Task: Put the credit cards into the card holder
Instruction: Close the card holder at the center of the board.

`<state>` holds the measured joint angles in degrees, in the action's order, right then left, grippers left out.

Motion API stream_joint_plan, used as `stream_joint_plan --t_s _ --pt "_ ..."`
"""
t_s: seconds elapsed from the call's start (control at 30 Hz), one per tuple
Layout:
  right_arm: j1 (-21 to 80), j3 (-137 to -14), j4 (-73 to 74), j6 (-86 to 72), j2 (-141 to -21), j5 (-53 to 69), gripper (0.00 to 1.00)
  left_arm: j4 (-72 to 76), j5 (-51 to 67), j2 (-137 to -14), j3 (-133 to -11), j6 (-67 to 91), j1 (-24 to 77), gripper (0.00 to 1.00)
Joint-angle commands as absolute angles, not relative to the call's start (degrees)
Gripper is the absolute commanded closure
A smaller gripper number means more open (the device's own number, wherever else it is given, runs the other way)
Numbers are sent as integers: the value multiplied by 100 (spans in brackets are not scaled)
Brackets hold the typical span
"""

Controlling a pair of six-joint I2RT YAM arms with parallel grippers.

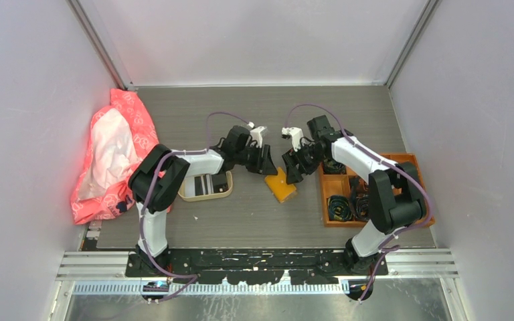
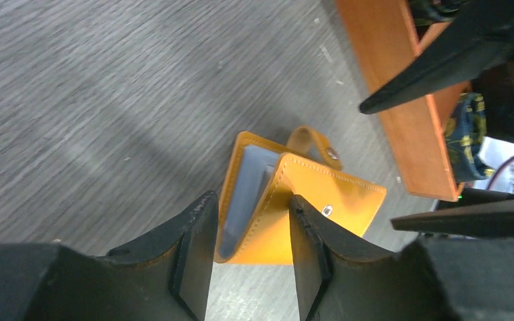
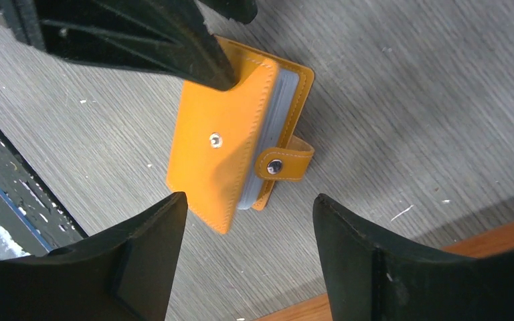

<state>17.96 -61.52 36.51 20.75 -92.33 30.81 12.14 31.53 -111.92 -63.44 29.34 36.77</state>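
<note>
The mustard-orange card holder (image 1: 282, 186) lies folded almost shut on the table between both grippers. Its snap tab (image 3: 285, 160) hangs unfastened beside the cover's stud. Pale blue-grey sheets (image 2: 246, 194) show inside the fold; I cannot tell whether they are cards or sleeves. My left gripper (image 2: 251, 204) is open, straddling one end of the card holder (image 2: 321, 200), its right finger touching the raised cover. My right gripper (image 3: 249, 200) is open just above the table, at the card holder's (image 3: 224, 140) other end, with nothing between its fingers. Dark striped credit cards (image 1: 209, 182) lie in a beige tray (image 1: 189, 195).
An orange compartmented box (image 1: 408, 159) of black coils stands at the right, close behind my right gripper; its wall (image 2: 401, 100) shows in the left wrist view. A pink and white bag (image 1: 110, 157) lies at the far left against the wall.
</note>
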Motion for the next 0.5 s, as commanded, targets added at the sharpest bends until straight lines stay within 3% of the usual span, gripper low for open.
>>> stream_joint_plan --t_s 0.0,0.3,0.47 --pt "1837 -6424 3694 2103 -9167 2992 26 426 2834 -11385 -6720 2514 3766 57" --pt "1843 -6356 3595 2125 -9160 2827 34 110 2557 -11364 -6642 2505 3947 71" --pt "1965 -6309 3652 2354 -9189 2720 35 124 2410 -11204 -6435 2526 4035 72"
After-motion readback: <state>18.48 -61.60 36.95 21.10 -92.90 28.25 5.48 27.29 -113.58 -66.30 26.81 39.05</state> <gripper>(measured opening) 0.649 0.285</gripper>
